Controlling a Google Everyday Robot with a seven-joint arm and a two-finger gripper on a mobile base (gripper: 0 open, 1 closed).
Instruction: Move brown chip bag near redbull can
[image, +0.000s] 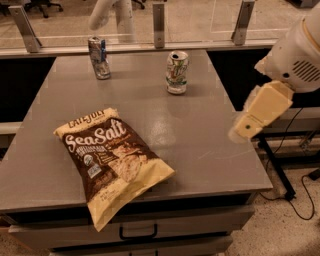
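brown chip bag (112, 162) flat, crinkled, label up, overhanging table (200, 135) front edge; gripper (248, 124) off right side, open/closed can't tell.

Soda can (177, 72) standing upright on grey table (200, 150), back-left of gripper (246, 126) hanging by table's right edge. Drawer handle (138, 233) sitting below table front, lower-left of gripper.

Pretty dim, warm indoor light, coming from overhead. The grey table (200, 150) picks up a soft sheen across the middle, no hard glare. Short dark shadows hug the redbull can (99, 57) and the soda can (177, 72). The brown chip bag (112, 160) is evenly lit. The gripper (248, 125), just off the table's right edge, looks pale and smeary. Whole shot's a bit soft.
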